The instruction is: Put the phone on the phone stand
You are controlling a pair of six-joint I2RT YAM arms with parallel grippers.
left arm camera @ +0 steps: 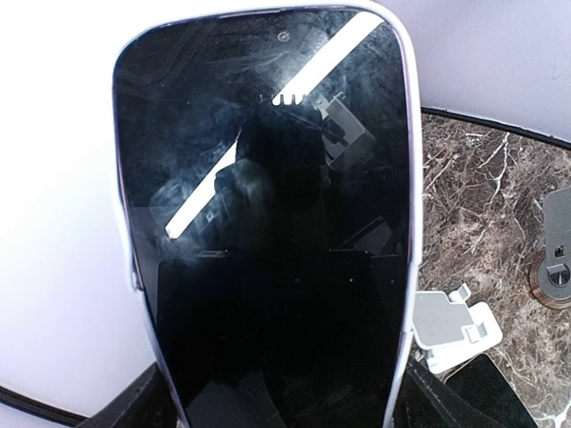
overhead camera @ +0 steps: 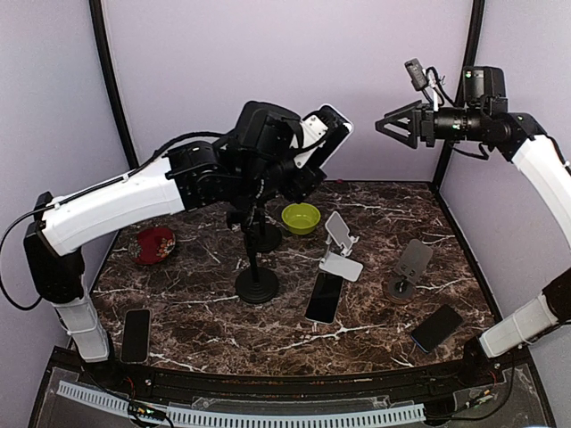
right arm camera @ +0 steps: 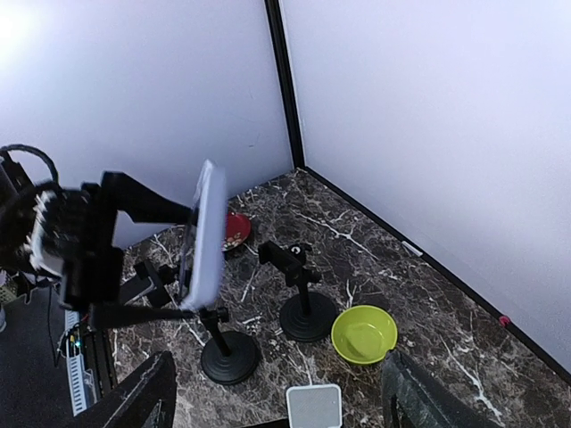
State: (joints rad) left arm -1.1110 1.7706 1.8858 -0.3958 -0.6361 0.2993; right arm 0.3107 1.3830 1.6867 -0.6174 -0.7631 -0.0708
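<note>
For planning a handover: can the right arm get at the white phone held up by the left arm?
Probably yes. The right fingers are open, raised and pointed toward the white phone, with only free air between. The phone's upper end juts clear of the left fingers holding it.

Top camera overlooks the whole bench [overhead camera: 205,330] from the near side. Left wrist camera faces the phone [left arm camera: 268,223] closely; right wrist camera sees it from afar.

phone [left arm camera: 268,223]: white-edged, dark screen, raised, tilted | phone stand [overhead camera: 257,285]: black, upright, possibly beneath
</note>
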